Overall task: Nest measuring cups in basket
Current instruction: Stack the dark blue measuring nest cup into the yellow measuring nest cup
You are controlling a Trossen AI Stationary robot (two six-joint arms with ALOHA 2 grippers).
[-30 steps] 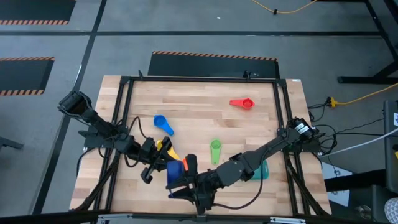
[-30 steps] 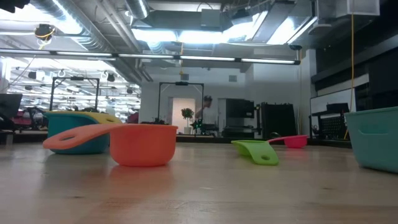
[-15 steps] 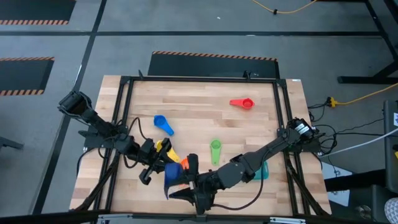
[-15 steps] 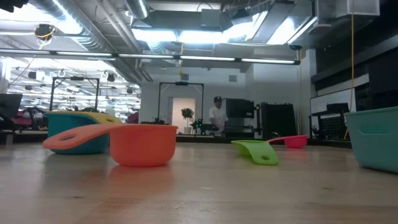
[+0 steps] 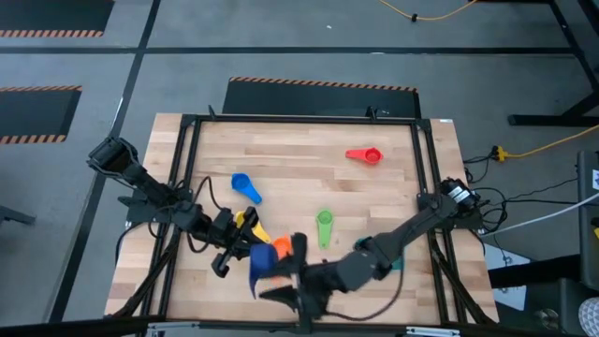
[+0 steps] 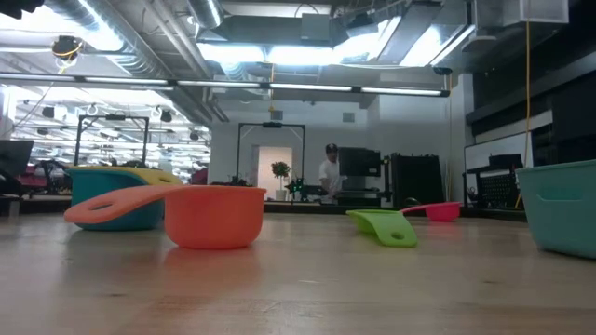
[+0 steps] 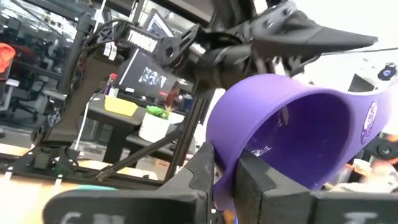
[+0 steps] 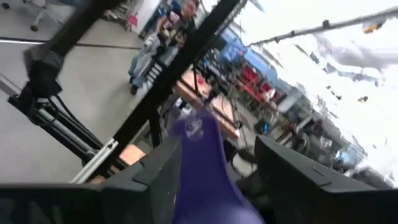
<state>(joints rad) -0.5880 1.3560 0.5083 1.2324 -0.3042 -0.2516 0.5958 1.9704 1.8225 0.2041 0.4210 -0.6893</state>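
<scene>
The left gripper (image 7: 225, 177) is clenched on the dark blue cup (image 5: 261, 263) at the table's (image 5: 299, 154) six o'clock edge; the right gripper (image 5: 285, 273) stands released around it — orange cup (image 6: 212, 215) beside, smooth teal basket (image 6: 562, 214) toward four o'clock.

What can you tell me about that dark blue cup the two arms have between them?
The dark blue cup is a round, smooth plastic bowl with a flat handle, purple-looking up close. It is held tipped on its side above the table's near edge. The left gripper is shut on its rim; the right gripper has its fingers spread either side of the handle, apparently not pinching it.
</scene>
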